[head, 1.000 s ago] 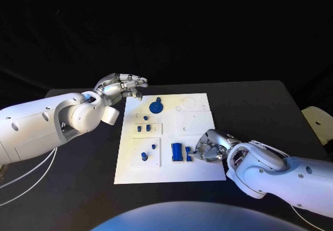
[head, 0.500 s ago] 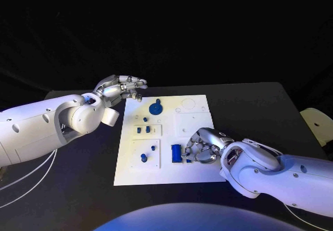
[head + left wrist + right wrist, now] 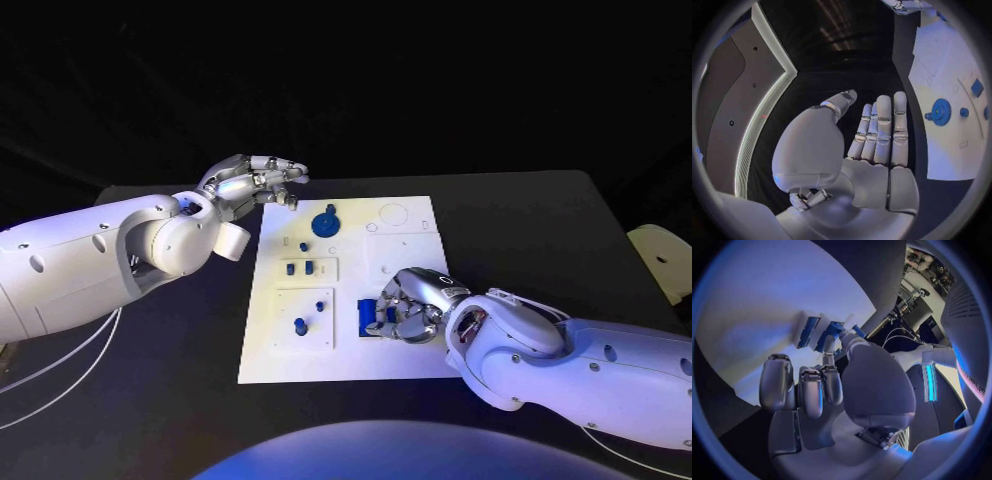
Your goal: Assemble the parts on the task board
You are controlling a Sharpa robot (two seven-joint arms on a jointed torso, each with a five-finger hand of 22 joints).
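Board: task board [image 3: 411, 350], a white plate in the middle of the black table [image 3: 548, 230], long axis running away from the robot.
Parts: blue rectangular block [image 3: 366, 318] lies in the board's near half, just left of the right hand, its long axis along the board's length; a second, smaller blue piece [image 3: 831, 333] sits beside it, right at the fingertips.
Other parts: blue gear [image 3: 326, 222] stands near the board's far left corner; small blue pegs [image 3: 300, 326] sit in the raised white plates along the board's left side.
Right hand: right hand [image 3: 411, 305] hangs over the board's near-right area, fingers curled down toward the smaller blue piece; the thumb and a finger appear to close on it, but the contact is masked by the hand itself, so I cannot tell whether it is pinched or only touched.
Left hand: left hand [image 3: 257, 182] hovers off the board's far left corner, close to the gear, holding nothing; in the left wrist view its fingers lie straight and side by side with the thumb apart.
Key relation: the blue pieces lie directly under and just left of the right hand, well apart from the left hand, so the right hand is the nearer one.
Judged step: seating or lifting the small piece beside the block.
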